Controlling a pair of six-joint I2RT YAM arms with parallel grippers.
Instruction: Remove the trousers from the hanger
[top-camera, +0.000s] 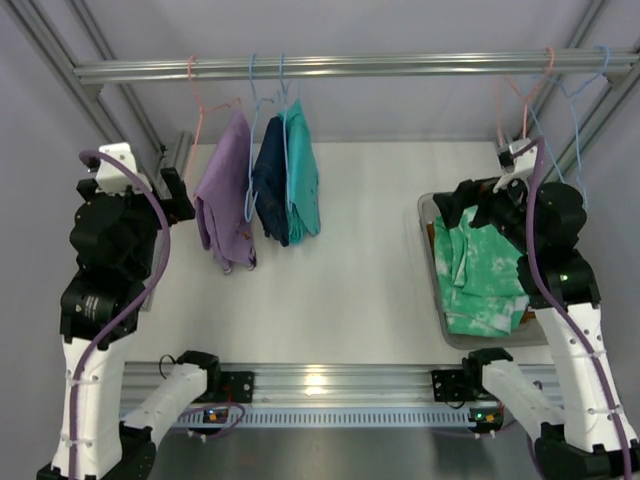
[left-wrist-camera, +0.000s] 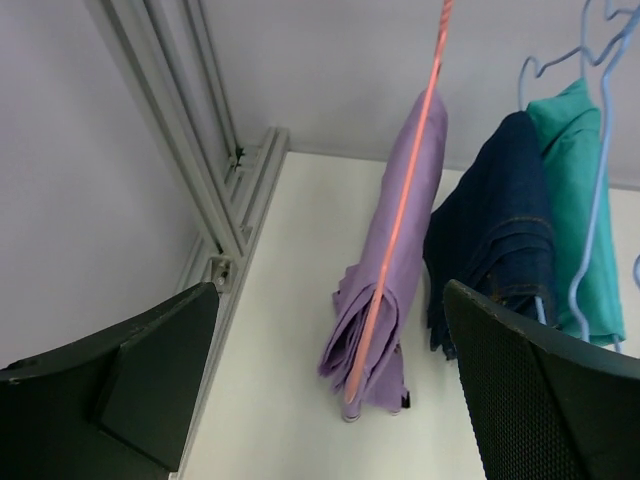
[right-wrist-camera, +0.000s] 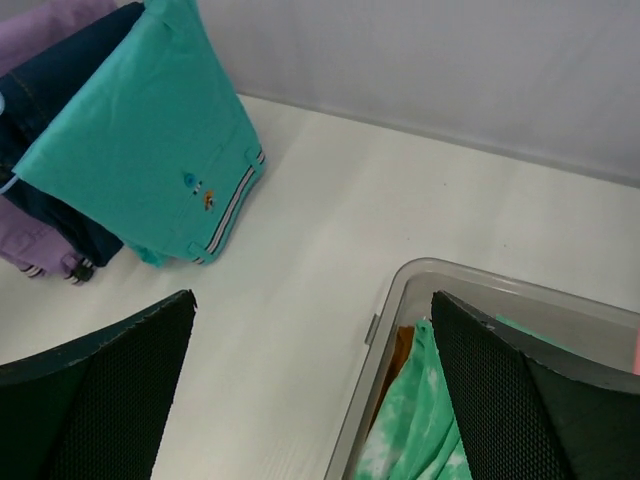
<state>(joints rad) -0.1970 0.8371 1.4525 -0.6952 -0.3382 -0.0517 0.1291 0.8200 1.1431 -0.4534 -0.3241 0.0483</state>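
Observation:
The mint-green mottled trousers (top-camera: 480, 275) lie crumpled in a clear bin (top-camera: 428, 215) at the right. In the right wrist view the same green cloth (right-wrist-camera: 415, 430) covers a sliver of rust-orange trousers (right-wrist-camera: 398, 352) inside the bin's rim (right-wrist-camera: 385, 320). My right gripper (top-camera: 462, 208) hangs open over the bin's back-left corner with nothing between its fingers. At the far left my left gripper (top-camera: 178, 195) stands open beside the hanging clothes, empty (left-wrist-camera: 332, 300). Two bare hangers, pink (top-camera: 515, 95) and blue (top-camera: 585, 100), hang on the rail at the right.
Lilac trousers (top-camera: 225, 195) (left-wrist-camera: 340, 340) hang on a pink hanger (top-camera: 200, 110) just right of my left gripper. Navy trousers (top-camera: 270, 180) and teal trousers (top-camera: 303, 180) (right-wrist-camera: 150, 140) hang on blue hangers beside them. Aluminium frame posts (left-wrist-camera: 215, 190) stand at the back left.

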